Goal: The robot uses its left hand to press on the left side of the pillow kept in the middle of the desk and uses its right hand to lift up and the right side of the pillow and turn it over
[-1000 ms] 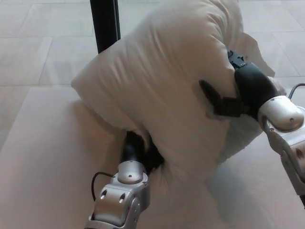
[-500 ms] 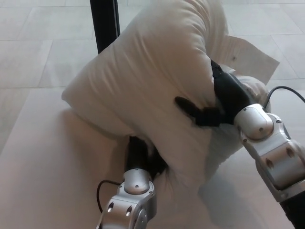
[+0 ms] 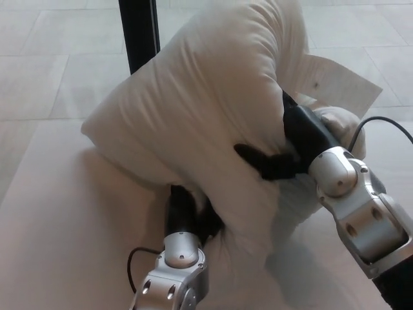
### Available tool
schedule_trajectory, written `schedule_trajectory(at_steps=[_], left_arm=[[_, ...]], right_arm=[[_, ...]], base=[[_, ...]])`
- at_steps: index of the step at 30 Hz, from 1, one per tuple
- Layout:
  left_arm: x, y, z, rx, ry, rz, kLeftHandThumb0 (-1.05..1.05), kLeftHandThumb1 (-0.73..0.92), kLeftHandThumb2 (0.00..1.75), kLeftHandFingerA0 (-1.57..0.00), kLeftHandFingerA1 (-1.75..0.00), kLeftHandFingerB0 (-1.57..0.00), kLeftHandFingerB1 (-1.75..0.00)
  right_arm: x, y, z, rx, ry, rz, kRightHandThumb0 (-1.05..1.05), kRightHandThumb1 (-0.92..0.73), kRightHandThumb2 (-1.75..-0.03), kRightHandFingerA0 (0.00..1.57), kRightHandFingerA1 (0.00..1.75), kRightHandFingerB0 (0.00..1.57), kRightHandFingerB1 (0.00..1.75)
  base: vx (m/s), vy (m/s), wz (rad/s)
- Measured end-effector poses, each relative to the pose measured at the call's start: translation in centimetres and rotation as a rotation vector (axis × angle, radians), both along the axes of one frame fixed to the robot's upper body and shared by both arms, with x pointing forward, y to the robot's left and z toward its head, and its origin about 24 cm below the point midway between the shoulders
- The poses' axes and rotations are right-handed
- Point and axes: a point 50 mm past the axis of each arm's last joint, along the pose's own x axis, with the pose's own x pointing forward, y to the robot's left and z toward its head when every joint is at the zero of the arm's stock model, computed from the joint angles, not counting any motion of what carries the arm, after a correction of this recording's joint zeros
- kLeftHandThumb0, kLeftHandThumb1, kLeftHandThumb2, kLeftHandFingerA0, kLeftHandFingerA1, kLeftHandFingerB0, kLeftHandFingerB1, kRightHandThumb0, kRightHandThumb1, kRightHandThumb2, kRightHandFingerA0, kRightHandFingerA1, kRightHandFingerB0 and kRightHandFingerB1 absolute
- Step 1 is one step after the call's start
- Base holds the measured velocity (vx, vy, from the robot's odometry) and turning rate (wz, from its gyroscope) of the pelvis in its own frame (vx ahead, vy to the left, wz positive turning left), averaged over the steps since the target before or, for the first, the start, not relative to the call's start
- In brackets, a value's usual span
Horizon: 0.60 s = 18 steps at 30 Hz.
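Right hand (image 3: 284,152) grasping pillow (image 3: 213,110), mid-flip above it. Left hand (image 3: 187,210) buried under the fold, state unclear. You risk pillow slipping off worktop (image 3: 58,213) if pin fails.

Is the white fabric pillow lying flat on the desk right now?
No, the white fabric pillow is raised and folded over, held up by the right hand while the left hand presses beneath it.

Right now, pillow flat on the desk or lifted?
Lifted and folded over. The pillow bulges up, its right side raised by the right hand; the left hand is tucked beneath its lower edge.
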Motion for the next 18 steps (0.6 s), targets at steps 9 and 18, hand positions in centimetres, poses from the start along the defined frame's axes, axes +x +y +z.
schedule_trajectory(at_steps=[9,18], left_arm=[[0.0,0.04,-0.16,-0.007,-0.008,0.004,-0.94,0.57,0.88,-0.15,-0.59,0.0,-0.01],[-0.1,-0.36,0.05,0.033,-0.039,-0.035,-0.98,0.64,0.95,-0.06,-0.27,0.0,0.0]], right_arm=[[-0.01,0.05,-0.11,-0.049,-0.017,-0.006,-0.66,-0.56,-0.57,0.76,1.37,0.41,0.48],[-0.29,-0.39,-0.12,-0.03,-0.02,-0.024,-0.66,-0.59,-0.58,0.39,0.68,0.37,0.47]], base=[[0.0,0.0,0.0],[0.0,0.0,0.0]])
